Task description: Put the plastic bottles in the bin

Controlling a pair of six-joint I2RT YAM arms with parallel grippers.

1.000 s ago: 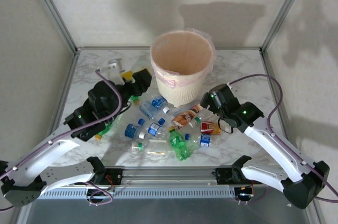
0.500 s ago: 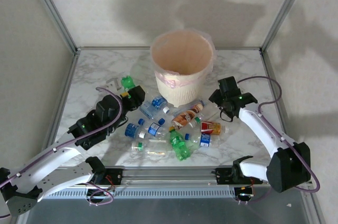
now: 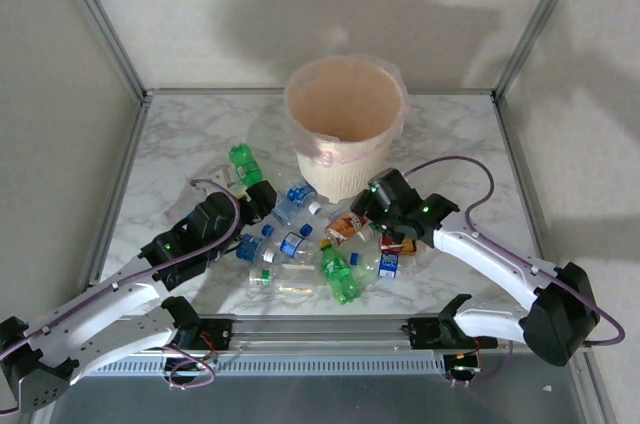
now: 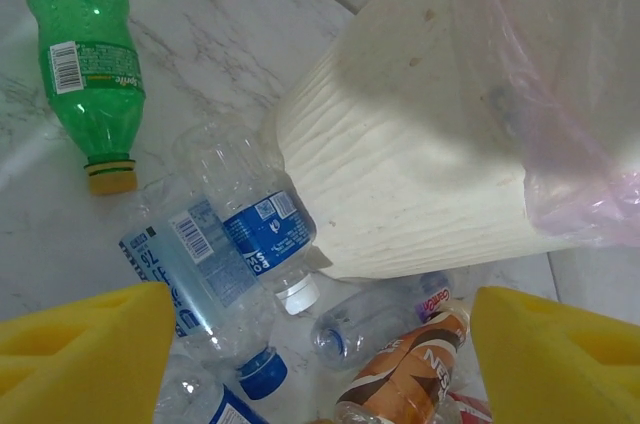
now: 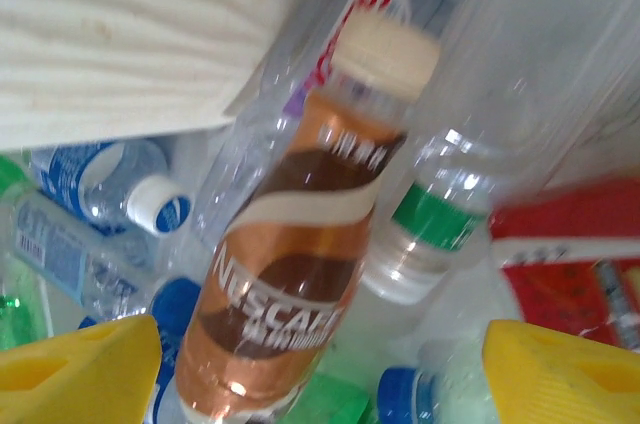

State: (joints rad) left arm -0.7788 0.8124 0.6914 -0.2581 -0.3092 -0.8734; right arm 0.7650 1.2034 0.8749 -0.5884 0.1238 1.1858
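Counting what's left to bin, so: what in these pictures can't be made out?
Bin floor: top view, behind its own near wall; contents unknown.
Nescafe bottle: right wrist view, base cut off by the bottom edge.
Red-labelled bottle: right wrist view, blurred, cut by the right edge; print unreadable.
Pile of clear bottles: top view, overlapping and too small to count.

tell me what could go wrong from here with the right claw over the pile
1. The open right claw hovers over the brown Nescafe bottle, which lies packed against a green-banded clear bottle; closing could pinch both or squirt one out.
2. Both lie close to the bin, so lifting might bump its wall.
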